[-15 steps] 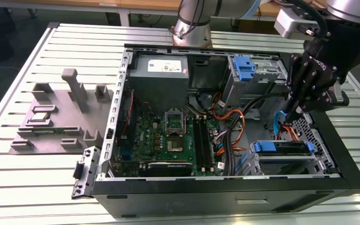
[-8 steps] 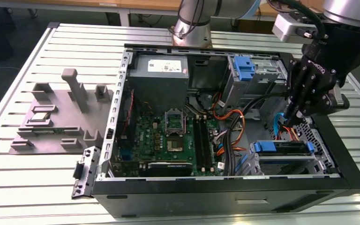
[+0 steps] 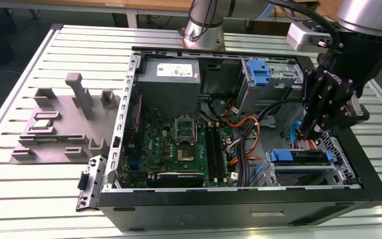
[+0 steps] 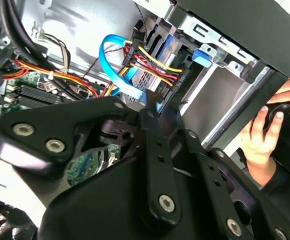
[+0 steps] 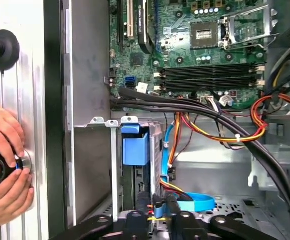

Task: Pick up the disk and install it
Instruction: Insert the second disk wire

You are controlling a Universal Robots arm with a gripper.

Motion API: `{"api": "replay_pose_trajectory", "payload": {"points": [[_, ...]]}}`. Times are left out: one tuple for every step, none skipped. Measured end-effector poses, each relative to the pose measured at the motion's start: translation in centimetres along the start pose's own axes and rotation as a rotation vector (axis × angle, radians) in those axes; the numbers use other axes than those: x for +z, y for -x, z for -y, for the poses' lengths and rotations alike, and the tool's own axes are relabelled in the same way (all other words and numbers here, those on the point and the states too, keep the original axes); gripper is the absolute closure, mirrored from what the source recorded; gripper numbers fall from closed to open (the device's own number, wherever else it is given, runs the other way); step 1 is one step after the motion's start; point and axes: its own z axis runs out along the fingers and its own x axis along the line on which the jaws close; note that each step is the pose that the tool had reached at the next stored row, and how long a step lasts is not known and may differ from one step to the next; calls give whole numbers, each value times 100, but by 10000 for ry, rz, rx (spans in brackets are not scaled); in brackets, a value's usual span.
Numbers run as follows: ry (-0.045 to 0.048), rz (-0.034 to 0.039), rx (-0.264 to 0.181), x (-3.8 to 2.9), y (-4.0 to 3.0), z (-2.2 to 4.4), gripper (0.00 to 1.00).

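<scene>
Your pincer (image 3: 308,133) hung inside the open case (image 3: 244,199), its fingers looking closed on nothing, though I couldn't tell for sure. The disk (image 5: 134,150) sat just beneath it in the drive cage (image 3: 304,172), with one blue cable (image 5: 195,202) and a bundle of coloured wires (image 4: 150,60) crowding between. Two hands (image 5: 4,165) rested outside the case wall.

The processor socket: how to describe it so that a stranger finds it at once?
In the exterior view, start from the open black computer case on the slatted metal table; a green circuit board lies inside. Near its middle sits the square, silver-framed processor socket, unlike the long, narrow black memory slots beside it.
</scene>
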Motion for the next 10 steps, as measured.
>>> {"api": "replay_pose_trajectory", "payload": {"points": [[-2,-38,0,14,3,0,69],[-4,-80,0,25,6,0,69],[-6,-132,0,34,8,-1,69],[-9,-187,0,39,11,-1,69],[-11,-236,0,43,13,-1,70],[-12,-258,0,45,14,-1,77],[-13,-263,0,44,13,-1,77],[-13,-264,0,44,13,-1,83],[-13,-265,0,44,13,-1,84],[-13,-265,0,45,13,-1,84]]}}
